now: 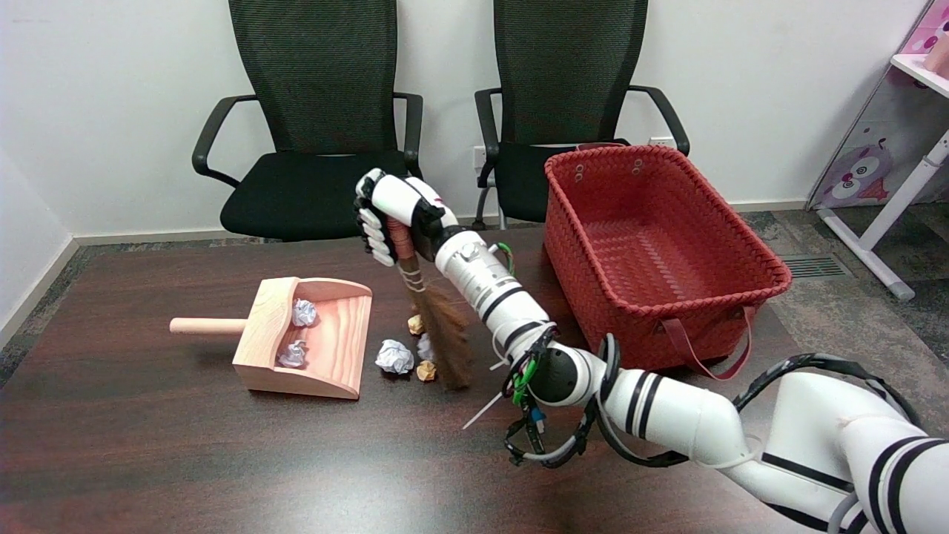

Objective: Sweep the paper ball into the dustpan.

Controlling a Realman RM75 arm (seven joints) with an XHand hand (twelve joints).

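Your right hand [393, 215] is clamped round the handle of the small brown broom [445, 326], fingers wrapped tight on the top end. Broom hangs down w/ bristles splayed on the dark wood table [148, 445], tilted a bit so the bristle end sits toward the pic's lower right of the handle.

Paper balls: one white ball [394, 357] lies on the table just off the dustpan's open edge, btwn pan and bristles. A 2nd white scrap [425, 347] sits right against the bristles, partly hidden by them. Two small tan balls [425, 371] too, one at the bristle tips near the white ball, other higher up beside the broom neck.

Wooden dustpan [337, 341] is left of the broom, mouth facing it, round handle pointing away to pic left. Two white paper balls [303, 312] already inside, both near the back wall.

Red woven basket [730, 245] stands at the table's far right. Two black office chairs [319, 148] behind the table.
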